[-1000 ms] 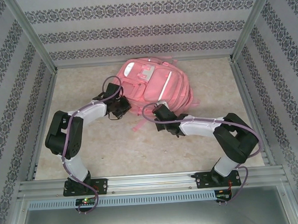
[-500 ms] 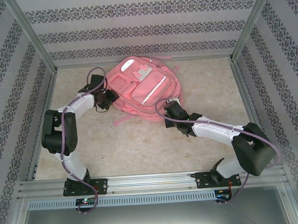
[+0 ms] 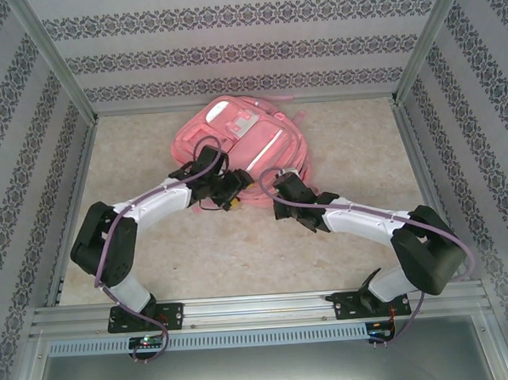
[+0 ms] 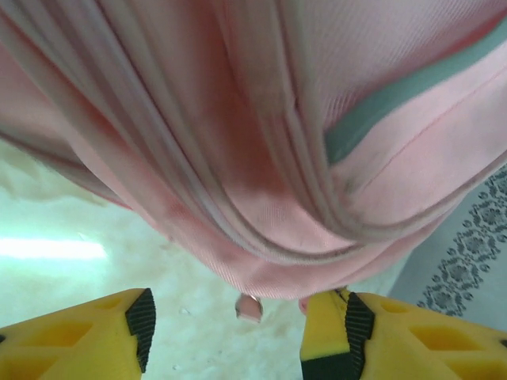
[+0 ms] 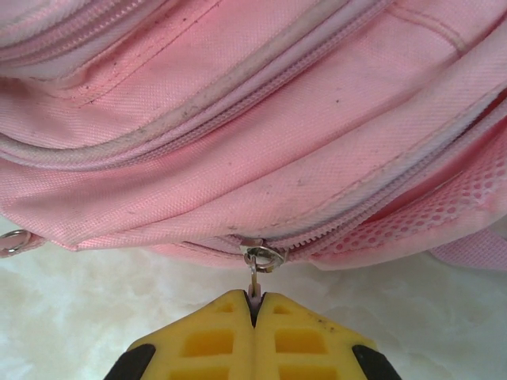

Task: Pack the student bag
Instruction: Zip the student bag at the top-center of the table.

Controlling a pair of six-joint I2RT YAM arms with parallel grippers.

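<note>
Left claw (image 4: pixel 242 328) shifted to near edge of one student bag (image 3: pixel 234 136), jaws apart, right claw (image 5: pixel 253 305) pinching one zip pull (image 5: pixel 254 279)

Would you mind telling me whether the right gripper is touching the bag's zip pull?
Touching: the right wrist view shows the right gripper shut on the zip pull at the bag's lower edge.
</note>
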